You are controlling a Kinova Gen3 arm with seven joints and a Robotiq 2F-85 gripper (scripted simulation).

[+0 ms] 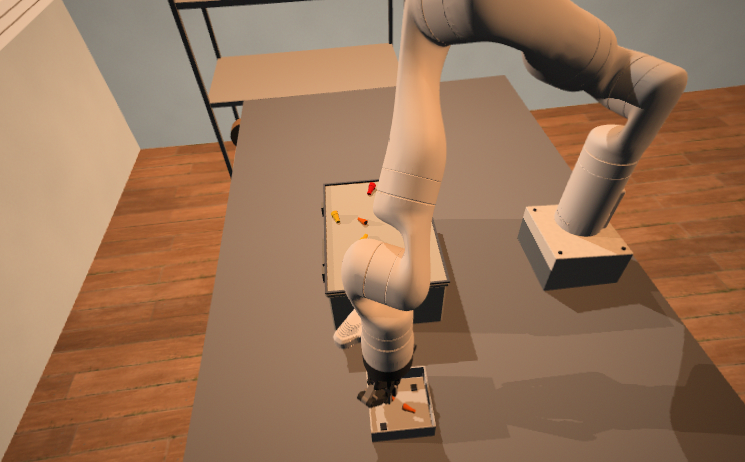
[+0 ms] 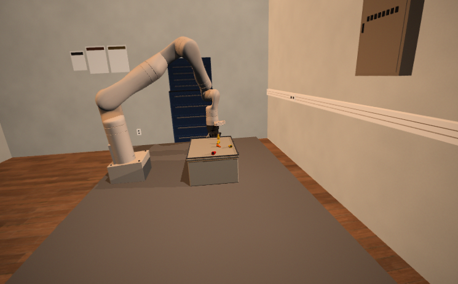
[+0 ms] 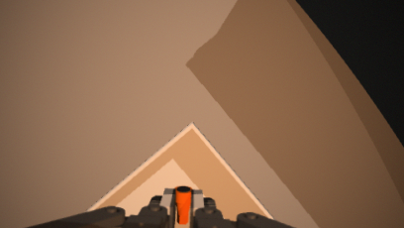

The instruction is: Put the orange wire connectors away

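My gripper (image 1: 379, 394) is shut on an orange wire connector (image 3: 183, 204), which stands upright between the fingers in the wrist view. It hangs low over the left part of the steel junction box (image 1: 402, 404), just above its rim. One orange connector (image 1: 408, 408) lies inside the box. The box corner (image 3: 190, 149) shows above the fingers in the wrist view. The tool case (image 1: 383, 241) stands behind the box; its lid holds another orange connector (image 1: 362, 220), a yellow one (image 1: 335, 216) and a red one (image 1: 371, 188). The arm hides part of the lid.
The arm's base (image 1: 573, 246) stands to the right of the case. A metal shelf rack (image 1: 283, 68) is at the table's far end. A wall runs along the left side. A blue drawer cabinet (image 2: 187, 102) stands behind the table.
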